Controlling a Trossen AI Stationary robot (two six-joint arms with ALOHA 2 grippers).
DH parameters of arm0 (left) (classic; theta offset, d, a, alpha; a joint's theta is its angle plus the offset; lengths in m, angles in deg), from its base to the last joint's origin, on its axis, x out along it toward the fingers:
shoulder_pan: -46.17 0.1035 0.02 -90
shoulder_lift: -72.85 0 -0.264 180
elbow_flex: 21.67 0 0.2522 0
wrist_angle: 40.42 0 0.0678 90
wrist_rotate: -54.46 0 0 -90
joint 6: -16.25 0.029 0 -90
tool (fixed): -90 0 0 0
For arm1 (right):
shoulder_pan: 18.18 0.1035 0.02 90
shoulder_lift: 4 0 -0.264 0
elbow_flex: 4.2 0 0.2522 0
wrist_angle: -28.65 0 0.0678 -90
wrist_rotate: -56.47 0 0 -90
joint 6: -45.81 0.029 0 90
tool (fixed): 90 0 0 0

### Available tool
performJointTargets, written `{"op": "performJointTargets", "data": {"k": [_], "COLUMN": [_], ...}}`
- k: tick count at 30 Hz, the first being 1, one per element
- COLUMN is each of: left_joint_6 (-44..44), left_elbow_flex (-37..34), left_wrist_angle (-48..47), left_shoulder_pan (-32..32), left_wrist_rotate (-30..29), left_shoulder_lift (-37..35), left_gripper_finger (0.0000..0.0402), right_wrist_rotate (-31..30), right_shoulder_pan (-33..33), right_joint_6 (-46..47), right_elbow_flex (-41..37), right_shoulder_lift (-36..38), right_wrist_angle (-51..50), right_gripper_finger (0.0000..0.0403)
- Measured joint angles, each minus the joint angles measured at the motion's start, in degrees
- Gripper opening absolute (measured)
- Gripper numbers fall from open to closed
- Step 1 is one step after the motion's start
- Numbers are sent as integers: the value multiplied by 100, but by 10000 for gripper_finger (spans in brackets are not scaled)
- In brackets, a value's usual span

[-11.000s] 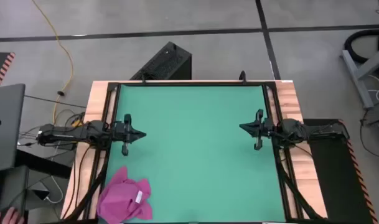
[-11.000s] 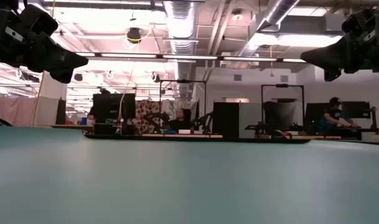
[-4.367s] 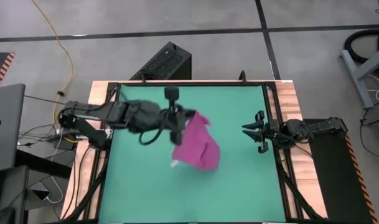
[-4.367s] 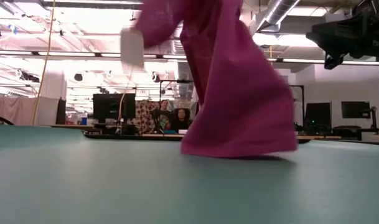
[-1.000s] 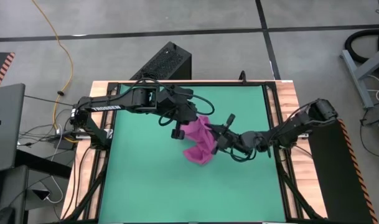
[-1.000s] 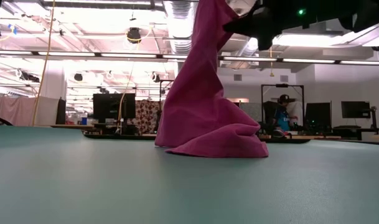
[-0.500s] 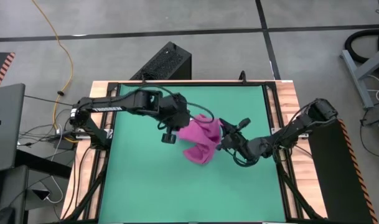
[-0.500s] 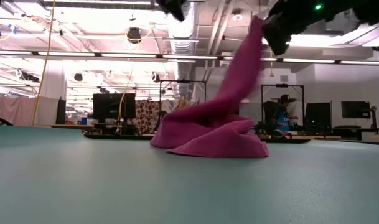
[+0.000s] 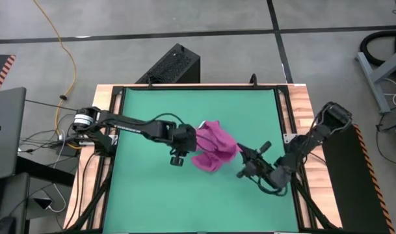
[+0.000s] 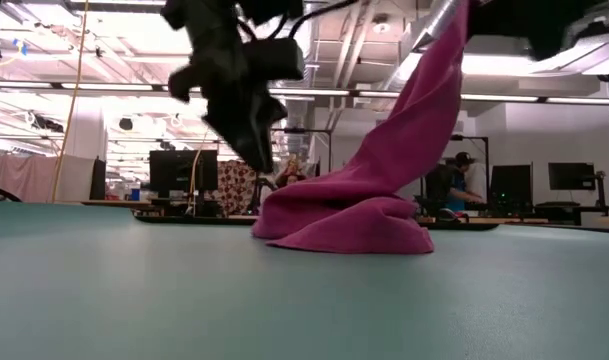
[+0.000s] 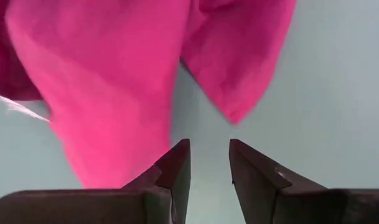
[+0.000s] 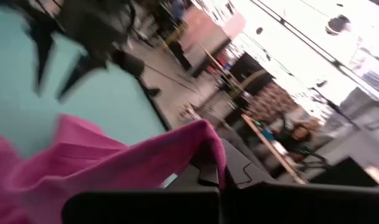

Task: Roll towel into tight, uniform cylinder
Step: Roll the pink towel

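Observation:
The magenta towel (image 9: 214,151) lies heaped near the middle of the green mat (image 9: 152,195). One band of it rises from the heap (image 10: 344,225) toward the upper right. My right gripper (image 9: 240,158) is shut on the top of that band, right of the heap. My left gripper (image 9: 191,142) hangs low at the heap's left side, pointing steeply down. In the left wrist view it (image 11: 209,146) is open over bare mat, with the towel (image 11: 114,81) just beyond its fingers. A white strip (image 11: 21,107) shows at one cloth edge. My right gripper pinches an end of the towel (image 12: 211,146) between its two fingers, coming about level from the table's right near side. One layer or several, I cannot tell. The cloth runs as a drawn band (image 10: 414,110) down to the heap, which rests on the mat.
Bare mat lies all round the heap, widest toward the near edge (image 9: 204,214). A black frame and wooden strips (image 9: 300,104) border the mat. A black box (image 9: 175,65) stands beyond the far edge. People (image 10: 462,185) sit in the room behind.
My left gripper has let go of the towel's top and dropped toward the mat, left of the heap, tipping more steeply down. The freed cloth has fallen onto the heap. My right gripper has swung toward the right near corner with its end, drawing a band out slanting.

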Motion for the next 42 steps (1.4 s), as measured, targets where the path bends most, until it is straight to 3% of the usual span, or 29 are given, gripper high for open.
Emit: {"op": "performJointTargets", "data": {"k": [6, 11, 16, 23, 26, 32, 42], "left_joint_6": [104, 359, 547, 608, 623, 378, -177], "left_elbow_flex": [-423, -423, -423, -421, -421, -551, -615], "left_wrist_angle": [1184, 1623, 2132, 2520, 2340, 2167, 2379], "left_shoulder_pan": [183, 573, 1150, 1868, 1941, 1838, 1838], "left_wrist_rotate": [-252, -216, 685, 2029, 2342, 1390, 1543], "left_shoulder_lift": [-92, -158, -168, -168, -91, 402, 883], "left_gripper_finger": [101, 101, 101, 101, 101, 101, 101], "right_wrist_rotate": [238, 1740, 2760, 3698, 3968, 4009, 4244], "right_shoulder_pan": [531, 593, 469, 436, 439, 354, 243], "right_joint_6": [2149, 4228, 6039, 7377, 7735, 7858, 7873], "right_elbow_flex": [0, 0, 0, 0, 0, 0, 0], "right_shoulder_lift": [-166, -174, -174, -174, -174, -172, -174], "right_wrist_angle": [-1626, -3021, -3951, -4942, -5245, -5407, -5399], "right_gripper_finger": [2, 2, 2, 2, 2, 2, 2]}}
